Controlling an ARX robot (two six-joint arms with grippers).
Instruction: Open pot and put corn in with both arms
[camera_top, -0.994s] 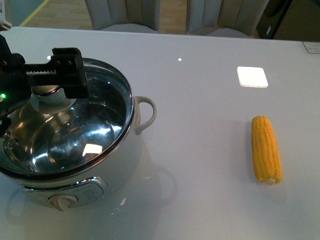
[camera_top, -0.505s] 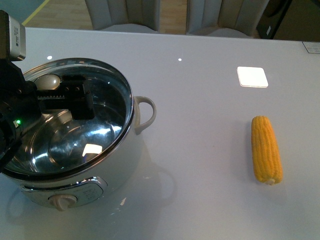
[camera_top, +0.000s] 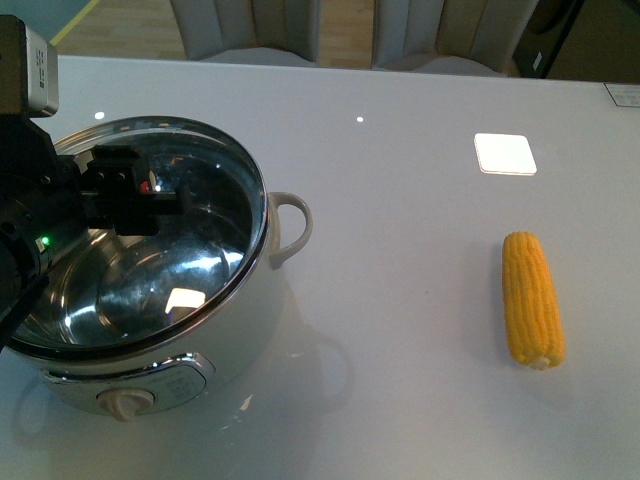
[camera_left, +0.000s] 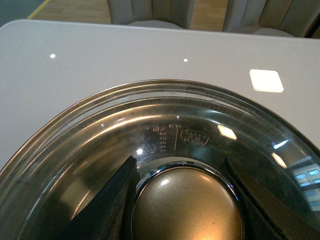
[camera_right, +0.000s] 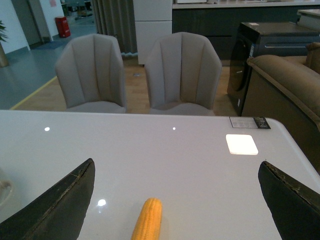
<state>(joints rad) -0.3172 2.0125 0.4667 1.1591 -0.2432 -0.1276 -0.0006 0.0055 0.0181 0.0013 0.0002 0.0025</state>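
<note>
The white pot (camera_top: 250, 335) stands at the table's left with its glass lid (camera_top: 215, 250) resting on the steel rim. My left gripper (camera_top: 130, 195) reaches over the lid from the left and hides the knob in the front view. In the left wrist view the left gripper (camera_left: 180, 165) is shut on the bronze lid knob (camera_left: 187, 207), one black finger (camera_left: 107, 205) on each side. The yellow corn (camera_top: 533, 298) lies alone on the right. My right gripper (camera_right: 177, 200) hangs open above the table with the corn (camera_right: 148, 222) between and beyond its fingers (camera_right: 65, 200), untouched.
A white loop handle (camera_top: 290, 228) sticks out of the pot toward the corn. A bright square patch (camera_top: 505, 153) lies on the white table (camera_top: 400, 230) behind the corn. Two grey chairs (camera_right: 137, 70) stand past the far edge.
The left gripper has come down from above the lid and moved in over the knob, which showed pale beside it before and is now covered.
</note>
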